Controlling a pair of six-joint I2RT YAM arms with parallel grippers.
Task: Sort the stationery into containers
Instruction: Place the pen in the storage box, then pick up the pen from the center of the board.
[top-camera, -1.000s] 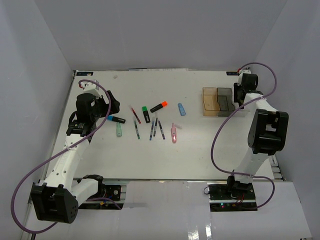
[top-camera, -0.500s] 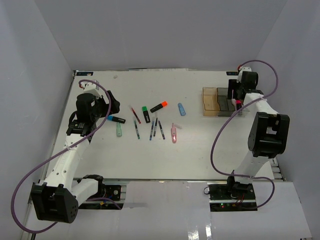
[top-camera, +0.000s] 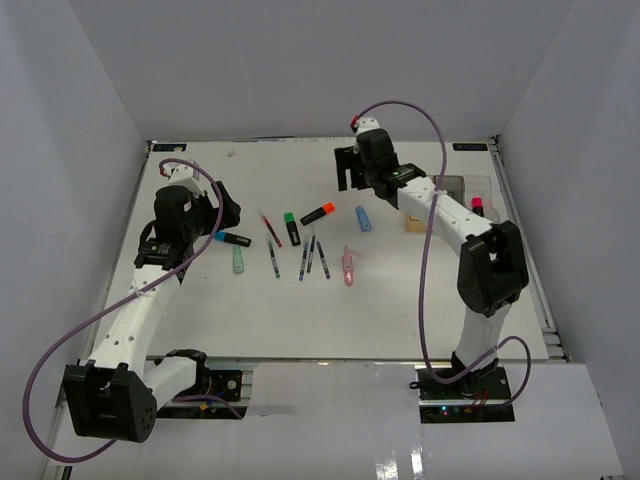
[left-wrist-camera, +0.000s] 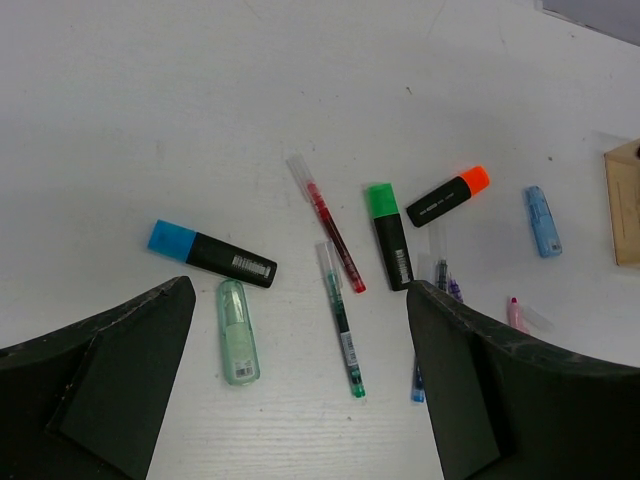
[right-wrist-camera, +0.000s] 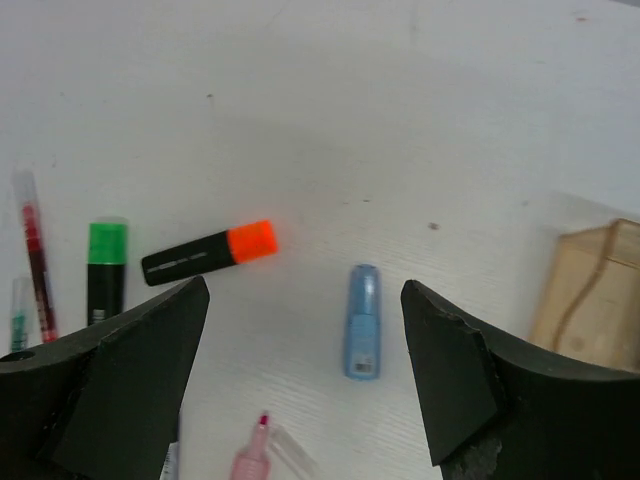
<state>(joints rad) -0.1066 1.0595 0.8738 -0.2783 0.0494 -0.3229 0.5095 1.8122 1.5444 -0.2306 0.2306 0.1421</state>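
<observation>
White table (top-camera: 300, 330) w/ scattered stationery (top-camera: 309, 255)

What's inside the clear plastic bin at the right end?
A pink-capped item shows in the clear rectangular plastic bin; the white right arm crosses the row, hiding anything else inside.

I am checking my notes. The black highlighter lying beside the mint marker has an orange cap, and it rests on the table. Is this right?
Not quite: the cap is blue, not orange. The left wrist view shows the black highlighter beside the mint marker with a blue cap, resting on the table.
</observation>
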